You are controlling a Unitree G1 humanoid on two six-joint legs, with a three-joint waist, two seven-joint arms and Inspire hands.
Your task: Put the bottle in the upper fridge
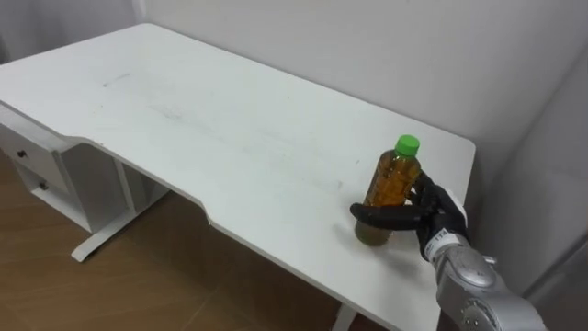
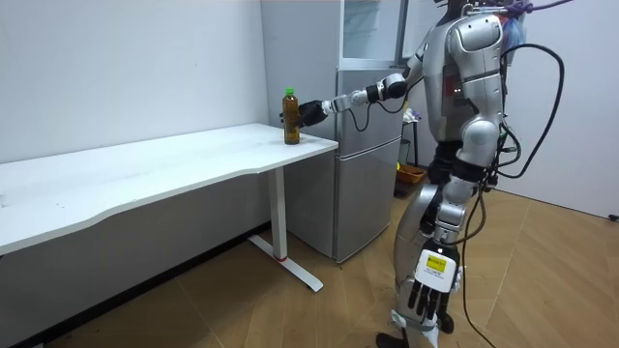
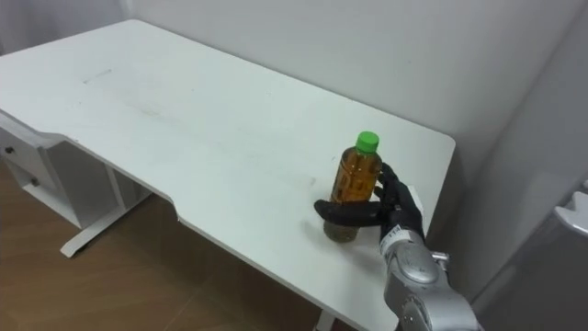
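right hand open round amber bottle, thumb across front. bottle upright on white table, near its right end by table edge. we judge grasp not yet made; grip, lift and carry to fridge remain. left hand hangs relaxed. fridge just beside table, floor open.

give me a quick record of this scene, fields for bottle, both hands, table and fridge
bottle: upright, green cap, amber liquid, standing on the white table near its right end
right hand: fingers and thumb open round the bottle's lower part
left hand: hangs by the robot's side, fingers relaxed, holding nothing
fridge: grey, just past the table's end
stage: bottle not yet gripped or lifted
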